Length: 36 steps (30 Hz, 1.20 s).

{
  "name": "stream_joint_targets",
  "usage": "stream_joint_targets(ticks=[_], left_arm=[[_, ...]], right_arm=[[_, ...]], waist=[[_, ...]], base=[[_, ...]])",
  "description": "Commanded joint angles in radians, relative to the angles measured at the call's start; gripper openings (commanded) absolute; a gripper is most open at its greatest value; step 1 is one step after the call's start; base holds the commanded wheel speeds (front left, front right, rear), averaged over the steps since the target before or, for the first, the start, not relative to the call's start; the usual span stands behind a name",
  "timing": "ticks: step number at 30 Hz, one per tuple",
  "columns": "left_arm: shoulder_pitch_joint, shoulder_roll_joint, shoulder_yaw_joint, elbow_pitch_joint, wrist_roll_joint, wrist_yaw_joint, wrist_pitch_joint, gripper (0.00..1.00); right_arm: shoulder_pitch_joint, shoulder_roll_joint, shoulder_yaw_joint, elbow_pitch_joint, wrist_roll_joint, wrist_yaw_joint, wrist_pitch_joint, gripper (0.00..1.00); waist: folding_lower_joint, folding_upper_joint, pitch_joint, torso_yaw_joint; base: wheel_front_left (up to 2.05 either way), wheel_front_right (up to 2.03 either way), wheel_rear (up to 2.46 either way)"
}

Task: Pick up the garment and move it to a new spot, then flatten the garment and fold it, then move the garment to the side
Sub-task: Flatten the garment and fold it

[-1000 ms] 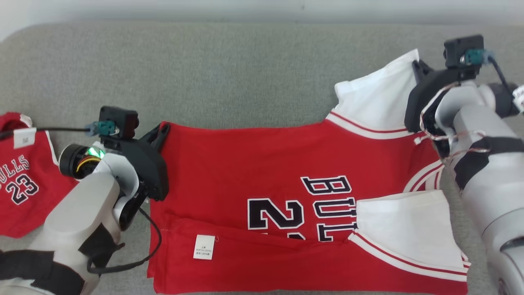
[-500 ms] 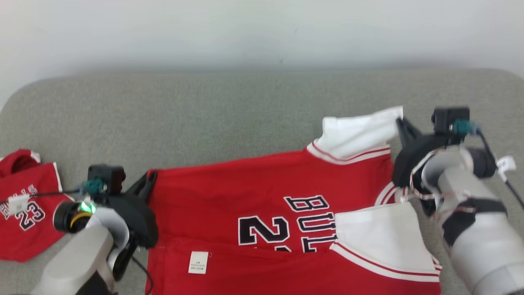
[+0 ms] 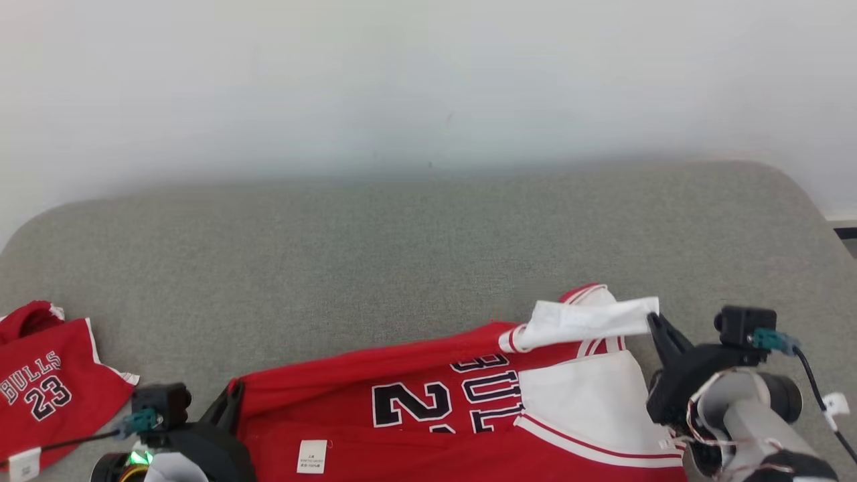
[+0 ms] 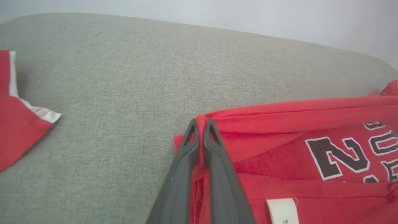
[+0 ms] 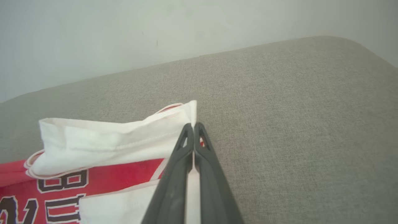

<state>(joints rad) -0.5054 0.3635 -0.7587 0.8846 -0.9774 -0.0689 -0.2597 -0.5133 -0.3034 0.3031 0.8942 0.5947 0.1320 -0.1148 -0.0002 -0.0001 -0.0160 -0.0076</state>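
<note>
Where a plain pale wall (image 3: 402, 80) meets the coarse-woven, round-cornered grey cushion (image 3: 402, 234), the red jersey (image 3: 428, 375) lies partly folded at its near edge. The left gripper (image 4: 200, 123) is clamped on its red hem corner and the right gripper (image 5: 193, 126) on its white sleeve (image 5: 108, 140). A second red jersey (image 3: 47, 388) lies at the cushion's left.

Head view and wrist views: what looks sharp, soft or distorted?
Head view: soft even light, no glare; the jersey print reads clearly, the sofa has a hazy far edge. Left wrist view: the left gripper's fingers look slightly soft. Right wrist view: sofa weave sharp.
</note>
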Motion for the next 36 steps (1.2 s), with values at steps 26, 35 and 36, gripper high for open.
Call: stream_joint_targets(ticks=[26,35,36], left_arm=[[0.327,-0.059,0.244,-0.168,0.25,0.076,-0.006,1.0],[0.468,-0.074,0.403,-0.381,0.508,0.194,-0.006,1.0],[0.48,-0.075,0.417,-0.397,0.537,0.203,-0.006,1.0]], right_arm=[[0.39,0.11,-0.251,-0.329,-0.142,-0.003,0.12,1.0],[0.412,0.144,-0.368,-0.38,-0.252,-0.003,0.092,1.0],[0.407,0.152,-0.375,-0.385,-0.268,-0.003,0.087,1.0]], waist=[[0.0002,0.0001,-0.054,-0.04],[0.0002,0.0001,-0.055,-0.018],[0.0002,0.0001,-0.053,-0.015]], base=[[0.0,0.0,0.0],[0.0,0.0,0.0],[0.0,0.0,0.0]])
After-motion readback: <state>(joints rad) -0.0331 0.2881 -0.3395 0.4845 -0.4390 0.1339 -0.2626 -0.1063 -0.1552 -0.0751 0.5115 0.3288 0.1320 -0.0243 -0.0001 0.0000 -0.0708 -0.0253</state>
